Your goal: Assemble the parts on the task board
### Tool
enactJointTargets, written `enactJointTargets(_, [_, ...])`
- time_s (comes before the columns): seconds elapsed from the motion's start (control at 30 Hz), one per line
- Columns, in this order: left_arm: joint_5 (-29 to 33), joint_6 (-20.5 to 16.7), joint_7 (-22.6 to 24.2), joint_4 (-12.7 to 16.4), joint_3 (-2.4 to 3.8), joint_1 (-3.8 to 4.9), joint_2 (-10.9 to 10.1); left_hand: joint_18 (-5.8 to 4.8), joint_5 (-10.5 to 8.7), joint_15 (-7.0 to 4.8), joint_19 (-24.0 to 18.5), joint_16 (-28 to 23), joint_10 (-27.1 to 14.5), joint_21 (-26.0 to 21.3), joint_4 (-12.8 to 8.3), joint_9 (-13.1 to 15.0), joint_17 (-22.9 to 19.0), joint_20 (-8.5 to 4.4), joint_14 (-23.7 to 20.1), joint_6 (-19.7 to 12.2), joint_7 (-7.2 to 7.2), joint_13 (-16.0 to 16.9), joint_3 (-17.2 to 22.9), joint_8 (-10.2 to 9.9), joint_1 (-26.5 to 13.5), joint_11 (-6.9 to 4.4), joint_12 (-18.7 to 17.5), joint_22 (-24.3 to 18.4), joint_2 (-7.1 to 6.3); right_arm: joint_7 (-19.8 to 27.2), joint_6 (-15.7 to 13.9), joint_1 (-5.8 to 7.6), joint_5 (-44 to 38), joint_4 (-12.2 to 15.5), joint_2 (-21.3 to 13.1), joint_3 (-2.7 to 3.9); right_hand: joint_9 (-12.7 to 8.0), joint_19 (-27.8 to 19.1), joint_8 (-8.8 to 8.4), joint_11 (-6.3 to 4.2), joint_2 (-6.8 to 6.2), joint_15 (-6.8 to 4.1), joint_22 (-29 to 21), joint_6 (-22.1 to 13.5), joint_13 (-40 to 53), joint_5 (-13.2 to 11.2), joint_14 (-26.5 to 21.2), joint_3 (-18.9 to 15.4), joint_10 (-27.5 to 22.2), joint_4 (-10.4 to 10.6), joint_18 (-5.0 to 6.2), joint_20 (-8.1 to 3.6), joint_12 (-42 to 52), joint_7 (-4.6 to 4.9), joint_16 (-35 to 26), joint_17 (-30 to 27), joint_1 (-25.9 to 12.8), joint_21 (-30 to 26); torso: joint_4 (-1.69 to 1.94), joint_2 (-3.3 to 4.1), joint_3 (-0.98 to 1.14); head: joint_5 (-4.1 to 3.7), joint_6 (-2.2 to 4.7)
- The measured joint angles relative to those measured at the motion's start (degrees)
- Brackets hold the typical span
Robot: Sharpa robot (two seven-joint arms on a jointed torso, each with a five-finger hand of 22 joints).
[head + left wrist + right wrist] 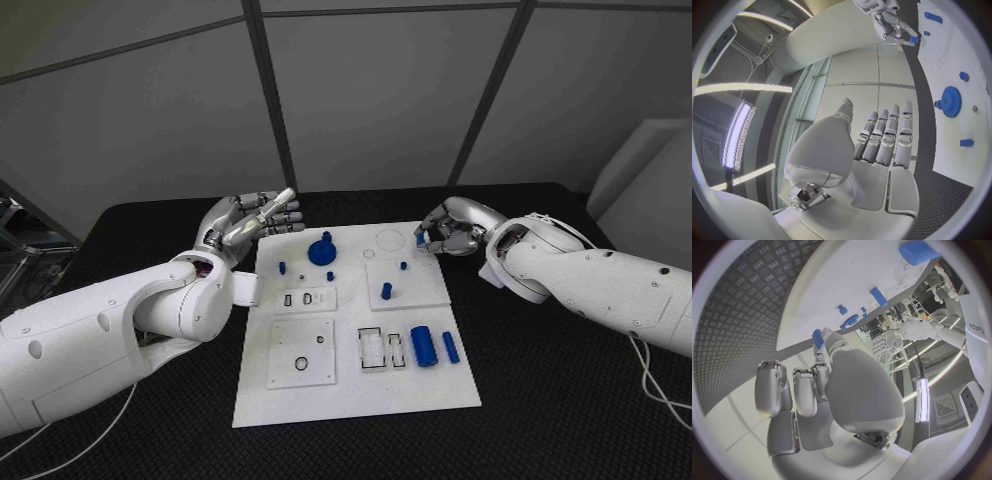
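A small blue part (421, 239) is pinched by the right hand (454, 232) just above the white board's (361, 395) far right corner. The left hand (253, 222) is held open, empty. The part should be lowered slowly, straight over its hole.

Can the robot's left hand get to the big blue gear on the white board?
Probably yes. The left hand hovers open beside the task board's far left corner, holding nothing, and the blue gear lies close by with nothing between them.
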Motion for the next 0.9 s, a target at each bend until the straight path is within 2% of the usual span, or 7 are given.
enactJointTargets(0.2, [0.0, 0.0, 0.0, 0.33, 0.0, 0.01, -0.32, 0.0, 0.0, 0.0, 0.0, 0.0, 0.0, -0.15, 0.0, 0.0, 0.0, 0.0, 0.0, 0.0, 0.0, 0.0, 0.0, 0.0, 0.0, 0.0, 0.0, 0.01, 0.0, -2.15, -1.0, 0.43, -1.37, 6.02, 1.24, 0.57, 0.0, 0.0, -0.02, 0.0, 0.0, 0.0, 0.0, -0.01, 0.0, -0.01, 0.0, 0.07, 0.0, 0.07, 0.0, 0.0, -0.01, -0.01, 0.0, 0.0, 0.0, 0.0, -0.04, -0.25, -0.24, 0.43, 0.04])
enactJointTargets(0.4, [0.0, 0.0, 0.0, 0.34, 0.0, 0.05, -0.56, 0.0, 0.0, 0.0, 0.0, 0.0, 0.0, -0.15, 0.0, 0.0, 0.0, 0.0, 0.0, 0.0, 0.0, 0.0, 0.0, 0.0, 0.0, 0.0, 0.0, 0.01, 0.0, -3.97, -1.2, 0.44, -3.11, 8.23, 4.94, 0.61, 0.0, 0.0, -0.34, 0.0, 0.0, 0.0, 0.0, -0.02, 0.0, -0.2, 0.0, 0.24, 0.0, 0.24, 0.0, 0.0, -0.01, -0.02, 0.0, 0.0, 0.0, 0.0, 0.29, -0.41, -0.47, 1.49, -0.29])
enactJointTargets(0.5, [0.0, 0.0, 0.0, 0.21, 0.01, 0.1, -0.61, 0.0, 0.0, 0.0, 0.0, 0.0, 0.0, -0.15, 0.0, 0.0, 0.0, 0.0, 0.0, 0.0, 0.0, 0.0, 0.0, 0.0, 0.0, 0.0, 0.0, 0.01, 0.0, -4.79, -1.14, 0.45, -4.26, 8.75, 7.18, 0.56, 0.0, 0.0, -0.37, 0.0, 0.24, 0.0, 0.0, -0.03, 0.0, -0.23, 0.0, 0.25, 0.0, 0.24, 0.0, 0.01, -0.01, -0.03, 0.0, 0.0, -0.24, 0.0, 0.5, -0.44, -0.59, 1.75, -0.37])
enactJointTargets(0.6, [0.0, 0.0, 0.0, 0.08, 0.01, 0.11, -0.63, 0.0, 0.0, 0.0, 0.0, 0.0, 0.0, -0.15, 0.0, 0.0, 0.0, 0.0, 0.0, 0.0, 0.0, 0.0, 0.0, 0.0, 0.0, 0.0, 0.0, 0.01, 0.0, -5.57, -1.0, 0.41, -5.41, 8.84, 9.25, 0.17, 0.0, 0.0, -0.36, 0.0, 0.33, 0.0, -0.01, -0.04, 0.0, -0.34, 0.0, 0.24, 0.0, 0.25, 0.0, 0.0, -0.02, -0.04, 0.0, 0.0, -0.34, 0.0, 0.75, -0.45, -0.71, 1.77, -0.37])
enactJointTargets(0.73, [0.01, 0.01, 0.0, -0.13, 0.01, 0.12, -0.6, 0.0, 0.0, 0.0, 0.0, 0.0, 0.0, -0.14, 0.0, 0.0, 0.0, 0.0, 0.0, 0.0, 0.0, 0.0, 0.0, 0.0, 0.0, 0.0, 0.0, 0.01, 0.0, -6.75, -0.54, 0.05, -6.87, 8.67, 11.55, -0.25, 0.0, 0.0, -0.33, 0.0, 0.35, 0.01, -0.01, -0.11, 0.0, -0.19, 0.0, 0.23, -0.01, 0.26, 0.0, 0.01, -0.02, -0.11, 0.0, 0.0, -0.41, 0.0, 0.87, -0.46, -0.75, 1.89, -0.52])
enactJointTargets(0.87, [0.01, 0.02, -0.01, -0.26, 0.01, 0.15, -0.5, 0.0, 0.0, 0.0, 0.0, 0.01, 0.0, -0.14, 0.0, 0.0, 0.0, 0.0, 0.0, 0.02, -0.02, 0.0, 0.0, 0.0, 0.0, 0.0, 0.0, 0.01, 0.0, -8.28, 0.27, -0.25, -8.24, 8.35, 13.16, -1.29, 0.0, 0.0, -0.29, 0.0, -0.03, 0.01, -0.08, -0.12, 0.0, -0.17, 0.0, 0.22, 0.0, 0.26, 0.0, 0.01, -0.03, -0.12, 0.0, 0.0, -0.79, 0.0, 0.95, -0.46, -0.82, 2.03, -0.74])
enactJointTargets(0.9, [0.01, 0.02, -0.01, -0.28, 0.01, 0.15, -0.5, -0.01, 0.0, 0.0, 0.0, 0.01, 0.0, -0.14, 0.0, 0.0, 0.0, 0.0, 0.0, 0.13, -0.13, 0.0, 0.0, 0.0, 0.0, 0.0, 0.0, 0.01, 0.0, -8.41, 0.34, -0.27, -8.34, 8.31, 13.27, -1.37, 0.01, -0.01, -0.29, 0.0, -0.03, 0.01, -0.08, -0.12, 0.0, -0.17, 0.0, 0.22, 0.0, 0.26, 0.0, 0.01, -0.03, -0.12, 0.0, 0.0, -0.79, 0.0, 0.95, -0.46, -0.82, 2.05, -0.75])
